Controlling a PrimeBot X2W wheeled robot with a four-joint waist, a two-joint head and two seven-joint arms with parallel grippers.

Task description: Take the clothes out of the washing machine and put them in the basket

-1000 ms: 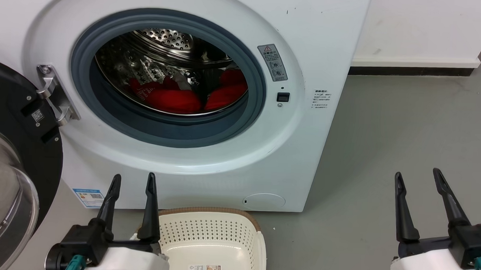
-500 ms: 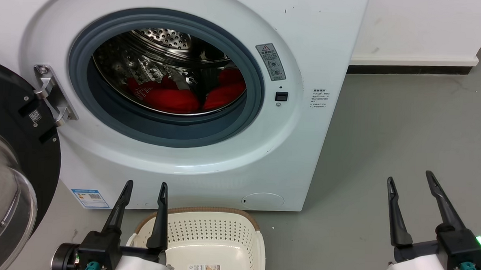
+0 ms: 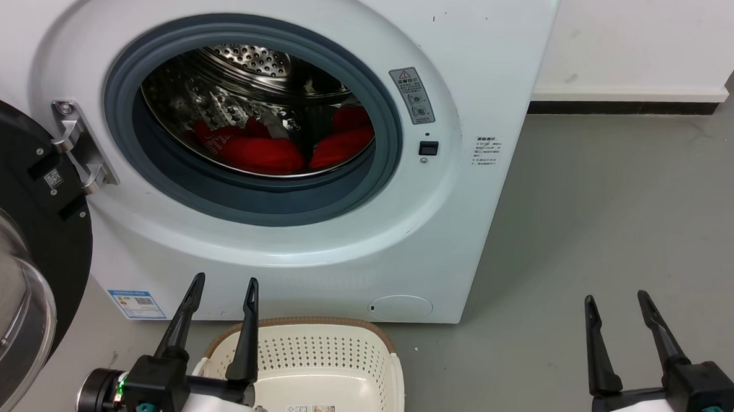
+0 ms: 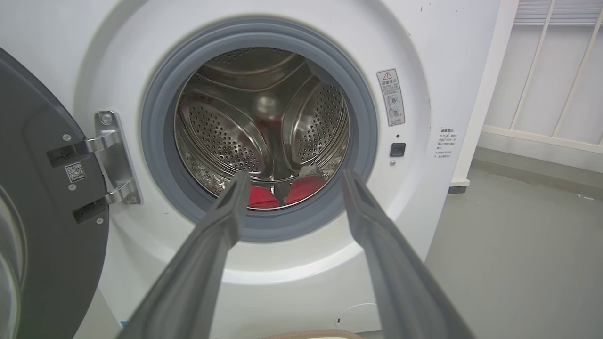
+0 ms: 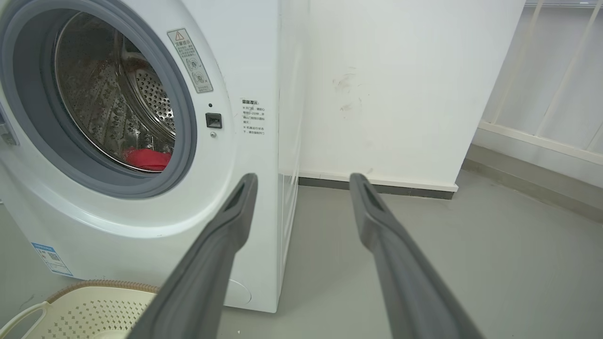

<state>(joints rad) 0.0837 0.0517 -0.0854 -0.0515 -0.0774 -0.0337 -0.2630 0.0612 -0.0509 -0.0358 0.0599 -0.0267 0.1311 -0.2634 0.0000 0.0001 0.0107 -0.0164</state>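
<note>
Red clothes (image 3: pixel 264 153) lie upper-centre inside the washing machine (image 3: pixel 465 235), well above my left gripper (image 3: pixel 226 279) and right gripper (image 3: pixel 614 296), both splayed, empty.

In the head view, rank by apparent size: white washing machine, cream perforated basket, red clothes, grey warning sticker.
1. White front-loading washing machine
2. Cream perforated plastic basket, nearer the camera and cropped
3. Red fabric clothes, clearly smaller than the basket
4. Grey warning sticker

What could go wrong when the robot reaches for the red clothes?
The red fabric clothes lie low behind the grey rubber ring of the white washing machine; a garment might snag there. The cream perforated basket sits close to the open left gripper, which might bump it.
</note>
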